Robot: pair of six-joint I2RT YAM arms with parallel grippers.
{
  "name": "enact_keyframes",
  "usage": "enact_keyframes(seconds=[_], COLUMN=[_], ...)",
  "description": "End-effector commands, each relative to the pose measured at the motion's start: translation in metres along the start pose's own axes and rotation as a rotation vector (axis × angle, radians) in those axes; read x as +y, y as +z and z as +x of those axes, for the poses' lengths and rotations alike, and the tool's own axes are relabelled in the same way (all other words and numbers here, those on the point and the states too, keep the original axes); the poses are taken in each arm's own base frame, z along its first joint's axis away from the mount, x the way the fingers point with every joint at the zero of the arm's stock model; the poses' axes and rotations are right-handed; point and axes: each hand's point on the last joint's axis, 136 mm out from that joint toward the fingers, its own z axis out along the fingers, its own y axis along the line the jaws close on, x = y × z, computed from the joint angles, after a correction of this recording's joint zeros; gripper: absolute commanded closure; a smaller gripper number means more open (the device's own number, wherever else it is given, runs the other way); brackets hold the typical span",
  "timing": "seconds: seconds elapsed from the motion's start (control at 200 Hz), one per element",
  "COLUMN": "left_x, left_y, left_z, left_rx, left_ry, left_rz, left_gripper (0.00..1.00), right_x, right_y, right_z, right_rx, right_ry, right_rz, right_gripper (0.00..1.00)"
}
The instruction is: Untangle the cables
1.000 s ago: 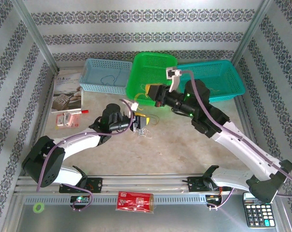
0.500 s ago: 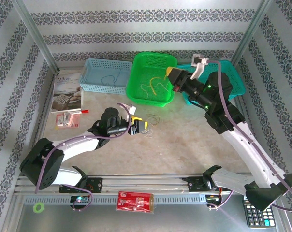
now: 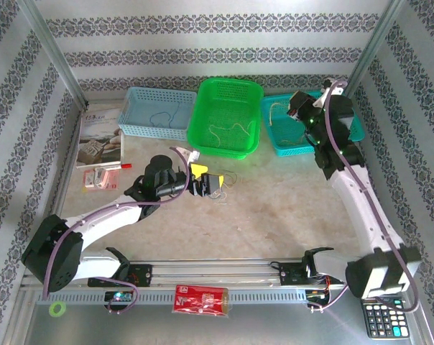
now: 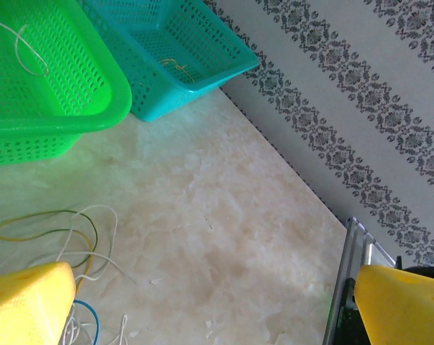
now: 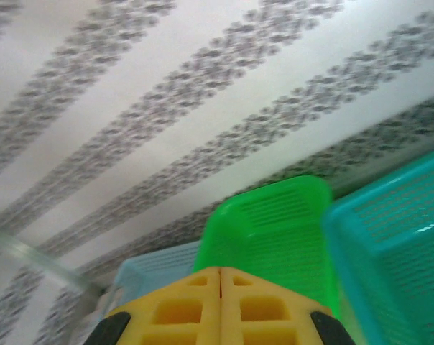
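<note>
While the left claw (image 3: 208, 179) is reaching out well above the tabletop (image 3: 274, 208) with its two yellow fingers (image 4: 26, 305) standing wide apart and gripping nothing, the cables (image 3: 224, 181) are lying loose on the stone-patterned surface just beside it, on the side toward the green basket (image 3: 228, 93). In the left wrist view the left claw (image 4: 213, 309) is showing one finger at each lower corner. The cables (image 4: 77, 244) are spreading next to the left finger: a greenish-yellow loop, some white strands and a blue strand are crossing each other there, and the blue one is passing close by the finger's tip.

Farther back, the right claw (image 3: 298, 106) is hanging above the teal basket (image 3: 285, 136), well apart from the clump. In the right wrist view the right claw (image 5: 220, 305) is clenched, its yellow fingers (image 5: 177, 309) pressing flat against each other, and I cannot see anything caught between them.

Along the back wall three baskets are standing side by side. A pale cord (image 3: 228, 131) is lying inside the green basket, a tan cord (image 3: 276, 111) is lying inside the teal basket, and a thin cord (image 3: 159, 117) is lying inside the pale blue basket (image 3: 141, 129). A booklet (image 3: 102, 133) is resting at the left edge of the tabletop, and a calculator (image 3: 384, 320) is sitting at the near right corner.
</note>
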Motion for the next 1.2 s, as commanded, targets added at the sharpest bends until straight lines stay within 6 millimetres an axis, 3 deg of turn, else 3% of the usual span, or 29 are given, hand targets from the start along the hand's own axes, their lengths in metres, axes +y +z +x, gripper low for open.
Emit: enact_keyframes(seconds=[0.0,0.225,0.385,0.475,0.56,0.709,0.859,1.074,1.194], left_x=[-0.01,-0.014,-0.015,-0.015,-0.013,-0.009,-0.002,0.012,0.02], left_y=[0.0,0.004,0.005,0.005,0.004,0.005,0.005,-0.005,-0.013], left_z=[-0.016,-0.028,-0.034,-0.035,-0.034,-0.033,-0.029,-0.021,-0.013], left_rx=[-0.027,-0.045,-0.052,-0.055,-0.056,-0.063,-0.065,-0.057,-0.048], left_ry=[-0.009,-0.012,-0.011,-0.015,-0.023,-0.042,-0.064,-0.091,-0.109], left_rz=[-0.003,0.001,0.001,-0.003,-0.009,-0.026,-0.051,-0.143,-0.191], left_gripper=[0.0,0.0,0.0,0.0,0.0,0.0,0.0,0.0,0.0], right_x=[-0.041,-0.121,-0.166,-0.177,-0.168,-0.135,-0.094,-0.044,-0.022], right_y=[0.023,0.076,0.108,0.123,0.124,0.113,0.092,0.052,0.028], right_z=[-0.015,-0.03,-0.032,-0.03,-0.031,-0.036,-0.027,0.013,0.053], right_rx=[-0.075,-0.113,-0.088,-0.047,-0.032,-0.028,-0.007,0.058,0.123], right_ry=[-0.007,0.058,0.094,0.097,0.083,0.097,0.105,0.102,0.075], right_rz=[0.129,0.307,0.377,0.357,0.313,0.189,0.067,-0.063,-0.118], right_gripper=[1.0,1.0,1.0,0.67,0.53,0.48,0.44,0.41,0.39])
